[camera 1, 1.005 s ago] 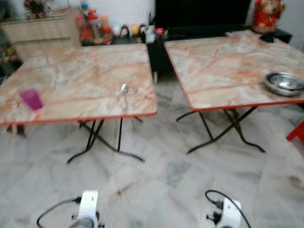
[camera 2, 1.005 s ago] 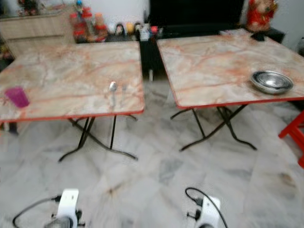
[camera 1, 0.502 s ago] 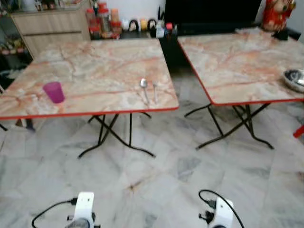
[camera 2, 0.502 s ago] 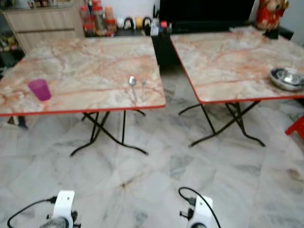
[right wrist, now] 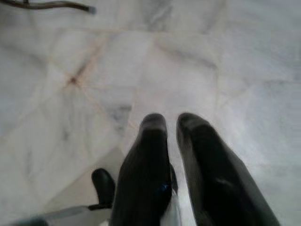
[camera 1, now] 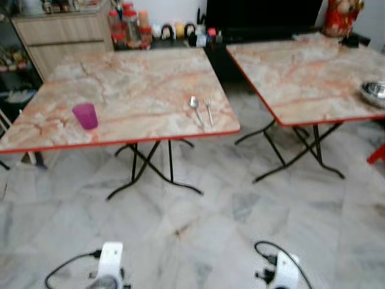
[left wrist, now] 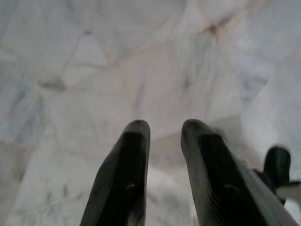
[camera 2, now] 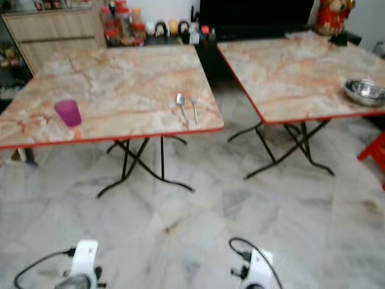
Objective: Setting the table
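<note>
Floor: pale marble tile; the robot stands on it, well back from both tables.
Left table: marbled top with a red edge, ahead and toward the robot's left.
Right table: same make, ahead on the right, with a gap between the two.
Steel bowl: on the right table near its front edge.
Purple cup: upright on the left table, left portion, near the front edge.
Spoon and fork: spoon and fork lie side by side at the left table's front right corner, long axes running away from the robot.
Left end effector: hangs low over the floor, fingers slightly apart, holding nothing.
Right end effector: also low over the floor, fingers nearly together, empty.
Key relation: the cutlery lies ahead, roughly between the arms; the bowl lies off to the right, likely the right arm's reach.
</note>
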Tool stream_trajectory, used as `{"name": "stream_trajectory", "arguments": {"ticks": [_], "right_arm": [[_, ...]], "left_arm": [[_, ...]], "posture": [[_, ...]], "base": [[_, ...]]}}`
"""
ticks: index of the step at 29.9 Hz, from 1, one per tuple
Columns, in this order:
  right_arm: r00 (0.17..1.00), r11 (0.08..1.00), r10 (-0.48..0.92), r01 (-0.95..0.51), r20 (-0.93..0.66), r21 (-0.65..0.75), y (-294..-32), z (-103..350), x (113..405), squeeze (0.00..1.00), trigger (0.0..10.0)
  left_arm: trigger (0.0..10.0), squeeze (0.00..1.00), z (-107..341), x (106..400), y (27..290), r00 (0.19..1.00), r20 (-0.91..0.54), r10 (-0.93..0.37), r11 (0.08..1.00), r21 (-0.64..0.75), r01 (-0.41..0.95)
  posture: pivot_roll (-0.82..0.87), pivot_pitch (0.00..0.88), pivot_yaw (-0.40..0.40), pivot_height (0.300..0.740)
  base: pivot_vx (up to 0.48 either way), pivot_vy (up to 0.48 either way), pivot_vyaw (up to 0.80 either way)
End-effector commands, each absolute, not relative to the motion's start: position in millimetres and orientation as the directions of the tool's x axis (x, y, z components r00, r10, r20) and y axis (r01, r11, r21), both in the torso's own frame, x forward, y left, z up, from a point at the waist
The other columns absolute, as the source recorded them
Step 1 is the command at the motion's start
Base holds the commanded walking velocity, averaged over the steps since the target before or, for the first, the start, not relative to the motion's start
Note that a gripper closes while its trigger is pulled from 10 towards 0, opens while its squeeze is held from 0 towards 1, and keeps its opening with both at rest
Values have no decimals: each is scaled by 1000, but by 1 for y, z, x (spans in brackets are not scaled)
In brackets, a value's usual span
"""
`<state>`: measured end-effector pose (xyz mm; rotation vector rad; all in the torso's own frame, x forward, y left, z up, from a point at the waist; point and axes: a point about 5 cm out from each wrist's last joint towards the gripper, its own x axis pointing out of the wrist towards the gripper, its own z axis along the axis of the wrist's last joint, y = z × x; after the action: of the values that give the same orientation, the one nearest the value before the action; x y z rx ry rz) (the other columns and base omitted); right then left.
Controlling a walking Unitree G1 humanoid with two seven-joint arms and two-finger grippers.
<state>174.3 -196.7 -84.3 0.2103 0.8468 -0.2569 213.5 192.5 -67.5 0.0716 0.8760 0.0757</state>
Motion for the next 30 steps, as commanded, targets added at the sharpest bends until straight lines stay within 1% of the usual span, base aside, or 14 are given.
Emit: {"name": "stream_trajectory", "arguments": {"ticks": [1, 11, 21, 26, 30], "right_arm": [[663, 950, -127, 295, -738, 101, -191, -80, 183, 0, 10000], [702, 956, -106, 267, -704, 123, -187, -72, 200, 0, 10000], [712, 963, -108, 249, -694, 106, -188, -71, 202, 0, 10000], [707, 960, -108, 258, -699, 113, -187, -72, 200, 0, 10000], [702, 958, -109, 263, -704, 114, -188, -73, 197, 0, 10000]], "left_arm": [[10000, 0, -65, 217, 197, 657, -747, 100, 995, 88, -51], [10000, 0, -60, 223, 196, 689, -715, 118, 993, 100, -67], [10000, 0, -61, 221, 198, 684, -718, 124, 992, 109, -66], [10000, 0, -61, 221, 197, 685, -718, 124, 992, 107, -67], [10000, 0, -61, 221, 197, 684, -718, 124, 992, 105, -68]], "posture": [[-14, 0, 23, 740], [-10, 0, 24, 740], [-8, 0, 21, 740], [-9, 0, 20, 740], [-9, 0, 18, 740]], "base": [[0, 0, 0], [27, 0, 0], [411, 0, 0], [415, 0, 738], [418, 0, 0]]}}
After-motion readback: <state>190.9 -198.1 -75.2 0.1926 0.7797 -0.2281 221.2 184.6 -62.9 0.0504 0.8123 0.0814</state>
